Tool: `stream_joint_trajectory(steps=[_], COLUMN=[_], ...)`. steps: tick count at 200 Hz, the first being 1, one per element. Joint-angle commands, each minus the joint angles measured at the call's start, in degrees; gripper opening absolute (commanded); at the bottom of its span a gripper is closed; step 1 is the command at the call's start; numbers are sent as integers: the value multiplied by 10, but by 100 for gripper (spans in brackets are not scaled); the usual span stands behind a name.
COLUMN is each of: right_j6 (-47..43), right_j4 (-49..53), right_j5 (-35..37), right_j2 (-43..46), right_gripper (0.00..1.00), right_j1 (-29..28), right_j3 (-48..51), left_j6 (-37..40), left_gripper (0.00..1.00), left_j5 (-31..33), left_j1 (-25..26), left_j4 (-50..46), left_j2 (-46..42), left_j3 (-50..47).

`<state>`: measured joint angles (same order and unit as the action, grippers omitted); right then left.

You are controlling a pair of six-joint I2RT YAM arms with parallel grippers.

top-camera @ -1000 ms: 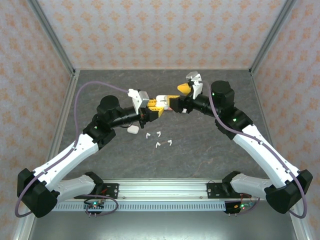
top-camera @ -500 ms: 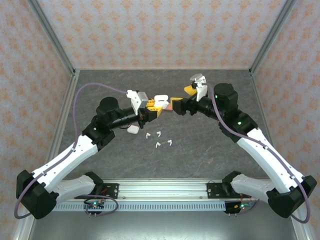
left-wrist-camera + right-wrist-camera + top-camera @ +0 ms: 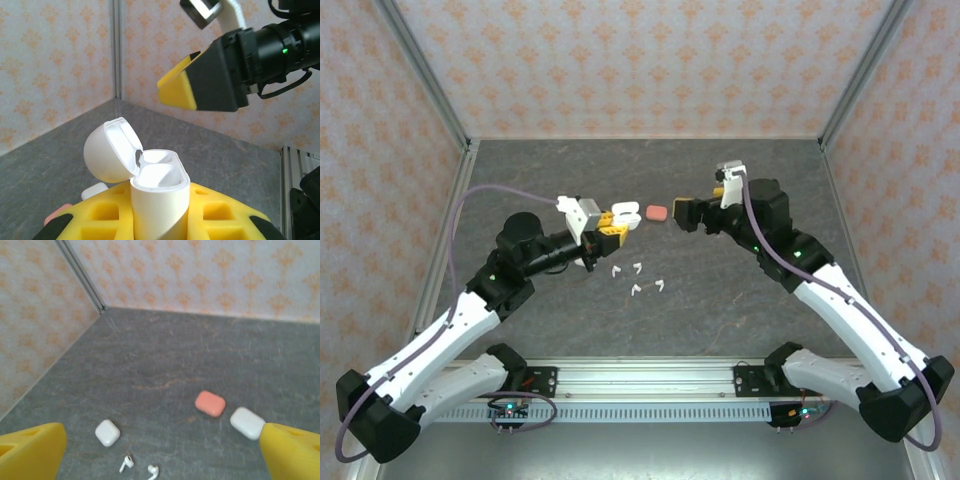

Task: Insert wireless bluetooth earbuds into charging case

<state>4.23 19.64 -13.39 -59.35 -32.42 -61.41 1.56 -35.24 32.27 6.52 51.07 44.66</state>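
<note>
The left fingers [image 3: 200,230], yellow with moulded pockets, are clamped on the lower body of a white charging case [image 3: 160,197]. The case stands upright between them, raised off the table [image 3: 720,280]. Its rounded lid [image 3: 107,152] is hinged back to one side, and what shows of the inside is bare white plastic. The right fingers [image 3: 30,450] stand spread wide with nothing between them; in the top view they face the held case across a short gap. Below that gap a coral case [image 3: 657,212] lies shut on the grey table. The right wrist view shows a closed white case [image 3: 247,422] just beside the coral one, apart from it by a sliver. A second closed white case [image 3: 107,432] lies well away from that pair, near the loose earbuds [image 3: 617,270]. These are four small white stemmed buds scattered on the bare table, toward the arm bases from the held case. Two of them show at the lower edge of the right wrist view, just beside the second closed white case.
</note>
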Motion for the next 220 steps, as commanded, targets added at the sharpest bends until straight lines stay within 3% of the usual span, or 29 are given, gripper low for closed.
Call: stream_joint_trajectory(steps=[1, 56, 119, 220], right_j6=[42, 68, 43, 17], right_j4=[45, 96, 120, 156], right_j5=[24, -10, -29, -146], right_j2=[-31, -161, -335, -559], right_gripper=[98, 76, 58, 45], right_j1=[3, -2, -75, -134], right_j3=[6, -30, -111, -264], left_j6=[0, -3, -3, 2], left_gripper=[0, 0, 0, 0], left_j5=[16, 38, 54, 65], left_j1=[4, 4, 4, 3], left_j4=[-19, -52, -75, -99], left_j2=[-22, -67, -102, -149], left_j3=[-6, -27, -45, -57])
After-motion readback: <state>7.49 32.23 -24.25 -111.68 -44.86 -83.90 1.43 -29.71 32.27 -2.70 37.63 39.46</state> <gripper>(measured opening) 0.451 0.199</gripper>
